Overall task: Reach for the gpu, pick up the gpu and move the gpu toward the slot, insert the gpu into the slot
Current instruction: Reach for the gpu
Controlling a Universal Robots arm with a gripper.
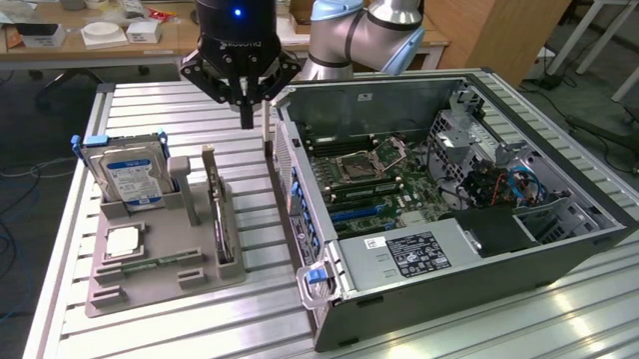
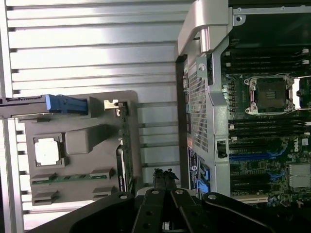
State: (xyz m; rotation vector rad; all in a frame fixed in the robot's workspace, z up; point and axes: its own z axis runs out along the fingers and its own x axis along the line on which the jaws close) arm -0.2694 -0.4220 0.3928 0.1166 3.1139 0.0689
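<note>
Gripper (image 1: 247, 117) hangs empty with its jaws pressed together, above the table (image 1: 160, 105) beside the far corner of the computer case (image 1: 450, 280). The gpu (image 1: 218, 217) stands on its edge in the grey holder (image 1: 160, 288), on the exterior view's left of the case, nearer than the gripper.

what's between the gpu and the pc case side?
Bare table slats, plus the grey tray's rim beside the gpu. Nothing else stands before the case. The exterior and wrist views both show it.
</note>
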